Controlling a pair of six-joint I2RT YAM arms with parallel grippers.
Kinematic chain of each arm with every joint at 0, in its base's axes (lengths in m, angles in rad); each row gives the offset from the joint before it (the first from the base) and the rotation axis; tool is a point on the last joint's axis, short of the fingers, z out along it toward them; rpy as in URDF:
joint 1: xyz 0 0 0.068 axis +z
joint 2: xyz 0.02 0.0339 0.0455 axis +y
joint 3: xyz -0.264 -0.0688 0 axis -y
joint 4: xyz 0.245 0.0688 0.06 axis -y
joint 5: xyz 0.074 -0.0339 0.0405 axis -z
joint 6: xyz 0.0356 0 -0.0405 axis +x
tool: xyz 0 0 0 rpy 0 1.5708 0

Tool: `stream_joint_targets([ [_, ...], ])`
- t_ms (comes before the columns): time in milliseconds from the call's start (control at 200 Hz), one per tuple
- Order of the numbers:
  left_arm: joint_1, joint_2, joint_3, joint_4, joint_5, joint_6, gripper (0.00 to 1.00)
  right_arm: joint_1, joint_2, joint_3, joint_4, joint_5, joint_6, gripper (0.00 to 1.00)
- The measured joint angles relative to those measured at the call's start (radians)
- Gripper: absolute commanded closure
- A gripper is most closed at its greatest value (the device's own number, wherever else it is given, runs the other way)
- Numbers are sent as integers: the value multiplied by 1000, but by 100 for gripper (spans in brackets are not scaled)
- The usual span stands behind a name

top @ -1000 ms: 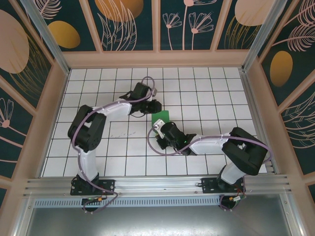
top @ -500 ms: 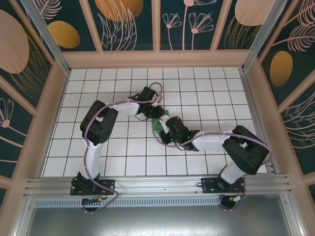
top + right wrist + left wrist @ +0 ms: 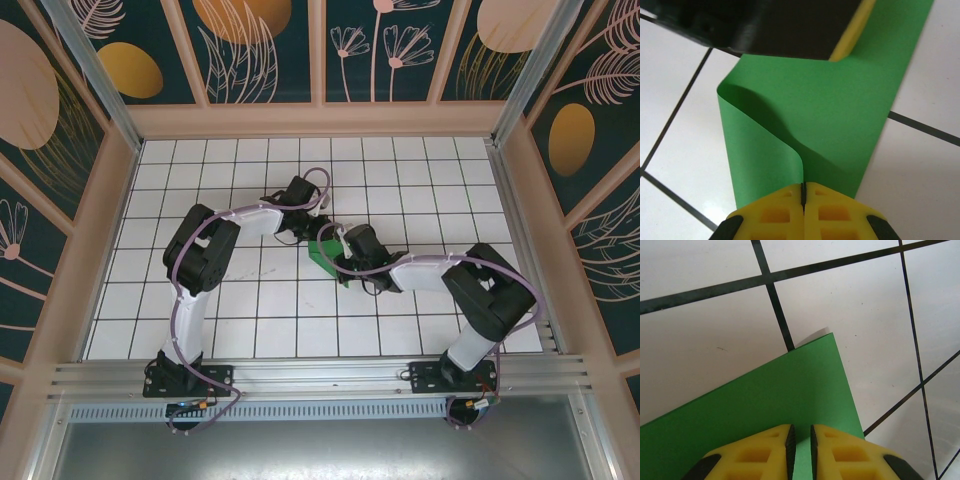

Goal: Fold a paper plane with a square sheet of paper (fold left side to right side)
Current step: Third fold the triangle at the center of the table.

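The square sheet of paper (image 3: 840,100) is found near the middle of the white tiled floor (image 3: 250,300), between the two wrists. Most of it lies flat and one side is lifted into a soft, rounded curl. The raised edge of that curl is pinched by the right gripper (image 3: 803,192), whose yellow fingertips are pressed tight together on it. The left gripper (image 3: 801,445) is set over the flat part close to a corner, its fingers drawn almost together with a thin slit left between them. Nothing is seen clamped in that slit, and in the right wrist view one yellow finger appears to be laid on the green surface, as if to pin it down. The sheet is judged to be very light, thin and limp: it is bent by the slightest lift, a crease is likely to be left wherever it is squeezed, and it can be expected to slide on the smooth tiles unless held down. It will not break, but it can be crumpled or torn by a hard pull. It is best taken at a free edge or corner with a shallow pinch, while the rest is pressed flat close to the intended fold line.
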Motion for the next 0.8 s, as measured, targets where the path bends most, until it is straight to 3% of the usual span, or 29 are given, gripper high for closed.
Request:
stream_joint_targets([
  [801, -1, 0, 0, 0, -3, 0, 79, -4, 15, 19, -26, 9, 30, 100],
])
